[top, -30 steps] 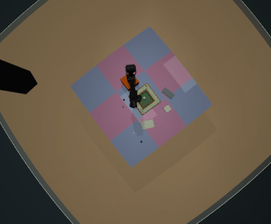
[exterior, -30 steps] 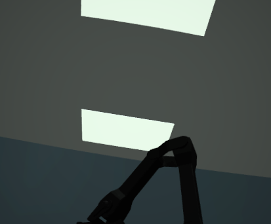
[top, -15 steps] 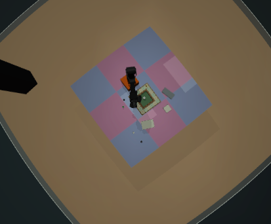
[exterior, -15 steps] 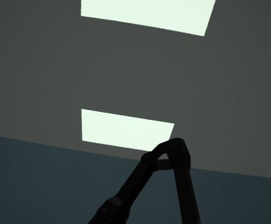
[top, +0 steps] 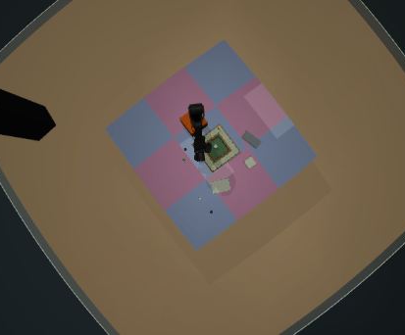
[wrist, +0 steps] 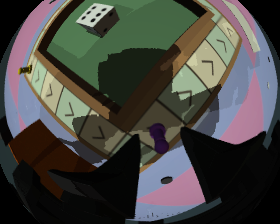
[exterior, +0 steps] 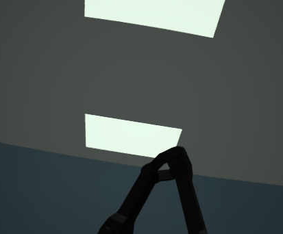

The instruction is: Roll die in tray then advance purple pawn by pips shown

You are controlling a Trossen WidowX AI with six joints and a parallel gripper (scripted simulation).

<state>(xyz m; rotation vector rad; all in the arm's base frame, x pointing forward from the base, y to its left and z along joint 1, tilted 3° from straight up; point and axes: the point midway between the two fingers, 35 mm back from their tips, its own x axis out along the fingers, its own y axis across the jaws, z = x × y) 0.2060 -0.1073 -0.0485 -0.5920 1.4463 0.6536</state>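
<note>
At the far left of the wrist view, a small yellow pawn (wrist: 25, 70) is seen beside the outer edge of a square track (wrist: 69, 108) (top: 229, 140) marked with arrows. Below it, an orange-brown block (wrist: 43, 150) (top: 186, 121) is partly hidden by 1 of the 2 dark fingers of the gripper (wrist: 160, 135) (top: 200, 155). Farther right and up, a white die (wrist: 97, 19) (top: 216, 146) is set on the green floor of the tray (wrist: 66, 42) (top: 218, 153), framed in brown inside the track; 6 pips are shown on its top. Near the middle, the purple pawn (wrist: 160, 138) is seen on the track's near corner, in the gap between the fingertips. The claw is spread partway, with nothing pinched. Just below the pawn, a small dark disc (wrist: 166, 180) is shown outside the track. At the upper right, a pale slab (wrist: 243, 26) is placed apart from the track. In the exterior view, only the bent black arm (exterior: 187, 195) is shown, against a wall and 2 bright panels (exterior: 129, 135).
</note>
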